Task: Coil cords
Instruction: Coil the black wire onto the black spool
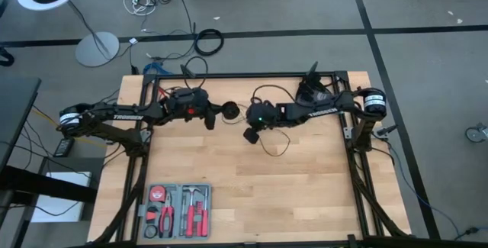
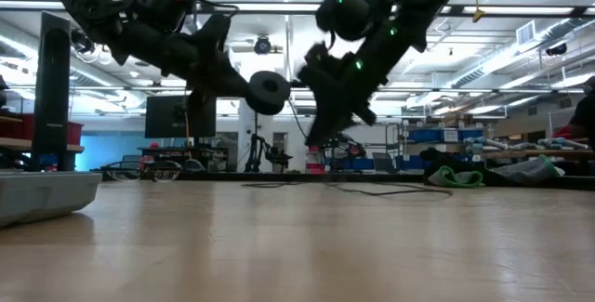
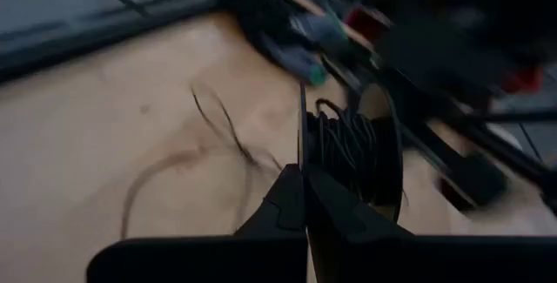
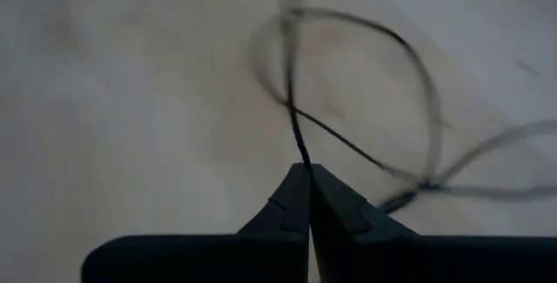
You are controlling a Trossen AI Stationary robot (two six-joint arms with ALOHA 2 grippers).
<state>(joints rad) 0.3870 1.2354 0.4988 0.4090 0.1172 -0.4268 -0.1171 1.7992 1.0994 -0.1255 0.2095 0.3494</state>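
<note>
Two grippers are up off the table and both are pinched tight. The left gripper [image 3: 305, 187] has its fingers clamped on the rim of the small round puck [image 1: 228, 111], and from its wrist view you can see turns of the cord [image 4: 300, 139] already wound around that disc. In the high view the puck sits at about 11 o'clock from the table's centre, held in the air just beside the right arm's wrist.

Over to the right gripper [image 1: 249, 135]: its fingers are closed on the thin black cord itself, a single strand running straight out from between the tips. The rest of the cord trails down in slack loops onto the wooden table [image 1: 305, 194], lying around 4 o'clock from that gripper.

Now, handling. This cord looks very light and very limp, with no stiffness to hold a shape, so loops will likely flop and cross over one another, as they do in the right wrist view. It is thin enough to slip through a loose pinch, I'd say, so a firm grip close to the puck seems wise, keeping the free length short and under light tension. The puck is the rigid part, best held by its rim as now. A tool tray [image 1: 177, 211] waits at 7 o'clock, well apart.
</note>
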